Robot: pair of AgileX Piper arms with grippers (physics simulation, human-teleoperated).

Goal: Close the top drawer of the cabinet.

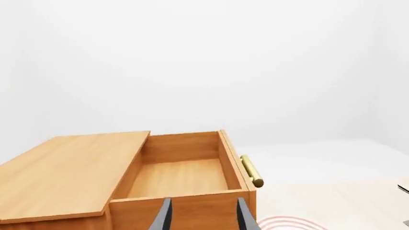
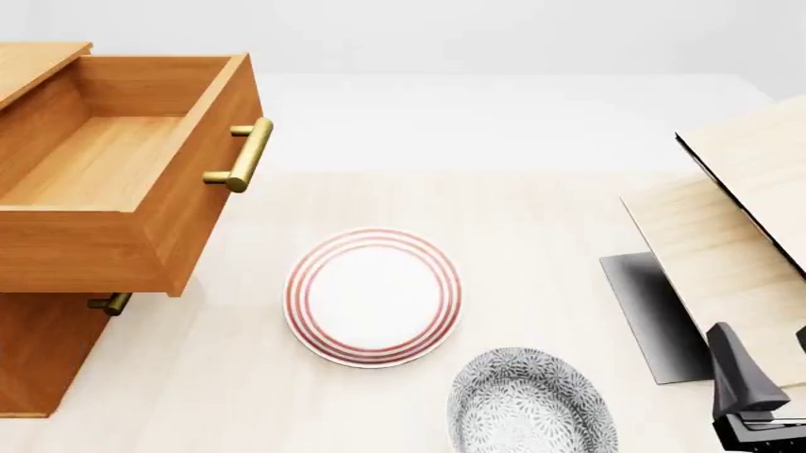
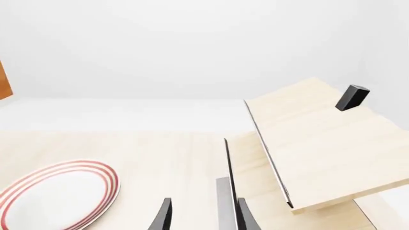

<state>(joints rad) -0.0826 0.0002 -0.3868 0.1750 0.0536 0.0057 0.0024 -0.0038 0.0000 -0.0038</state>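
We see the top drawer (image 2: 120, 179) pulled well out of the cabinet (image 2: 38, 349) at about 10 o'clock in the front view, its open box hanging over the tabletop (image 2: 529, 217) and its brass handle (image 2: 245, 156) on the front panel facing toward 3 o'clock. The drawer's travel axis runs 3 to 9 o'clock, so we judge closing it calls for a push toward 9 o'clock on that panel. The left pincer (image 1: 203, 215) is out of the front view; its wrist view shows it well short of the drawer's near side wall, 2 fingers apart and holding nothing, with the handle off toward the front panel. The right pincer (image 3: 203, 215) sits at about 5 o'clock, well apart from the drawer, fingers also apart and empty, near the pale wood structure (image 2: 743, 217). We judge the left arm the nearer 1. A red-ringed plate (image 2: 373, 297) and a grey patterned plate (image 2: 531, 401) lie between the 2 sides.
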